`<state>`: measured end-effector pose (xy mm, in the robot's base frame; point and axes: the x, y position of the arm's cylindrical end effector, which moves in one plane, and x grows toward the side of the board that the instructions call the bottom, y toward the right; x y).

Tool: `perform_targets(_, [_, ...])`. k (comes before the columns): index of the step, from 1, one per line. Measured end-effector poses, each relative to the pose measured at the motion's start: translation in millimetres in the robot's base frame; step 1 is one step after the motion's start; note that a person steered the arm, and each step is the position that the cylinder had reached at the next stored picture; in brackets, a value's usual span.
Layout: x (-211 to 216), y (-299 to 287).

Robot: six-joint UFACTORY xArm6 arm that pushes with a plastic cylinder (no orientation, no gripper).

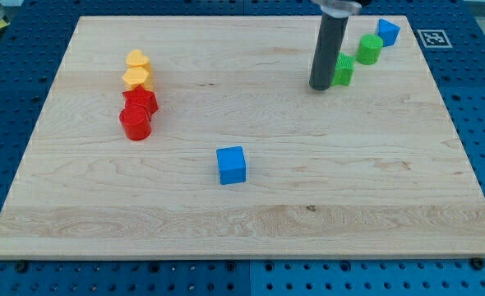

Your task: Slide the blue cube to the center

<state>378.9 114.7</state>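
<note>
The blue cube [232, 164] lies on the wooden board [242, 214], a little below and left of the board's middle. My tip [320, 85] rests on the board in the upper right part, well above and to the right of the blue cube. It sits just left of a green block [343, 70], touching or nearly touching it. A second blue block [387, 31] lies near the board's top right corner.
A green cylinder [369, 49] sits between the green block and the second blue block. At the view's left stand two yellow blocks [136, 70], a red block [141, 100] and a red cylinder [135, 122], in a close column.
</note>
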Motion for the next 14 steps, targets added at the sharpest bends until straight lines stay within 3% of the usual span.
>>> perform_targets(2, [81.0,-24.7])
perform_targets(4, [102.2,-177.9])
perform_targets(5, [130.8,-226.4])
perform_targets(6, [158.5,-222.1])
perform_targets(7, [158.5,-190.2])
perform_targets(9, [158.5,-80.8])
perform_targets(10, [158.5,-70.2])
perform_targets(12, [157.4,-115.7])
perform_targets(13, [152.9,-87.8])
perform_targets(14, [122.5,-77.1])
